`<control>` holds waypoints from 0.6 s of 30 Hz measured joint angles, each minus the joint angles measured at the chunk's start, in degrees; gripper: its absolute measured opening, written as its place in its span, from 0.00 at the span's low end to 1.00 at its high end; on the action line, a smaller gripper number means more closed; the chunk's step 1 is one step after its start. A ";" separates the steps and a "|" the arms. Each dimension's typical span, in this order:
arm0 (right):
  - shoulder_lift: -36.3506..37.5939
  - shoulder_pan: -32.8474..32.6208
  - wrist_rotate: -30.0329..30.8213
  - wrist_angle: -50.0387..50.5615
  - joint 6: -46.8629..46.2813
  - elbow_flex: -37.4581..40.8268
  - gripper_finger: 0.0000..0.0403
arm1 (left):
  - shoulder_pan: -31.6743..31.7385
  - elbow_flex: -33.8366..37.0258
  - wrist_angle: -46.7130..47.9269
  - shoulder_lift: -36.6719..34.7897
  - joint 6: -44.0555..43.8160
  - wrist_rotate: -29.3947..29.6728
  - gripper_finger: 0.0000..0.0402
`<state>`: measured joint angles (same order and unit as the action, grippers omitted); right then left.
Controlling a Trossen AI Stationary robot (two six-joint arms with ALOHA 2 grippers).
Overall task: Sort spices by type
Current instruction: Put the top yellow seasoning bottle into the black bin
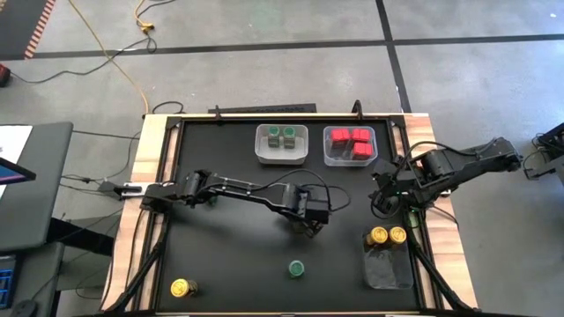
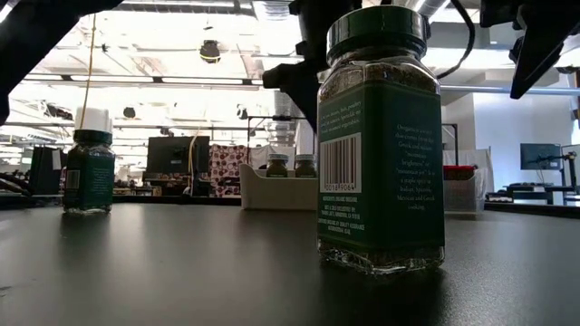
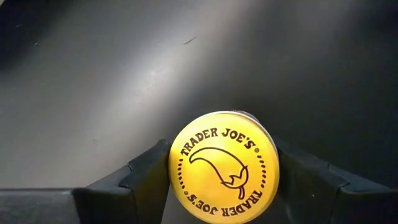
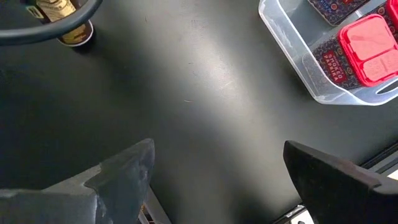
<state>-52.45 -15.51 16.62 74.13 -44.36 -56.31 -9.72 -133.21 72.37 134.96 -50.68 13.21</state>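
**Left claw on a yellow-lidded jar, mid-table; yellow sort not in hand**

Left claw [image 3: 221, 177]: its wrist view shows the 2 fingers [image 3: 146, 171] opening on either side of a yellow-lidded jar [image 3: 224, 167]. Reads as opening over the jar. The jar sits on the table [image 1: 229, 255]. High view puts this claw mid-table, a bit right of centre, with the jar hidden under it there.

Right claw [image 4: 214, 171]: spread wide, nothing between the fingers, hovering over bare table near the right edge, beside the bin of red boxes [image 4: 367, 46].

Where the spices are:
- Green bin [image 1: 281, 144], back centre: 2 green-lidded jars in it.
- Red bin [image 1: 349, 146], back right: red boxes, looks complete.
- Clear bin [image 1: 389, 258], front right: 2 yellow-lidded jars [image 1: 388, 236] at its far end.
- Loose: 1 green-lidded jar [image 1: 297, 268] front centre, 1 more under the left arm, 1 yellow-lidded jar [image 1: 182, 288] front left.

Step, my read: moving a yellow jar to the front-right bin. Next move calls for a firm pinch, a lift high enough to clear the bin wall, travel right and toward the front, then release next to the 2 already there without knocking them. Right arm sits close to that route, so watch clearance. After that, 3 loose jars remain.
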 joint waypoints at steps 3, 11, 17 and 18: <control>0.00 0.00 0.01 0.00 -0.01 0.00 0.96 | -0.02 0.00 -1.06 0.00 -0.02 -0.15 0.64; 0.00 0.00 0.03 -0.36 1.12 0.00 0.96 | 0.00 0.00 -1.70 -0.04 -0.65 -2.26 0.76; 0.00 0.00 0.03 -1.06 1.31 0.00 0.96 | 0.00 0.00 -2.79 -0.04 -0.40 -4.24 0.79; 0.00 0.00 0.04 -1.09 1.33 0.00 0.96 | 0.00 0.00 -2.79 -0.04 -0.25 -4.26 0.79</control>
<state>-52.45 -15.51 16.67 73.04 -43.03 -56.31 -9.72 -133.21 69.58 134.91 -50.93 8.95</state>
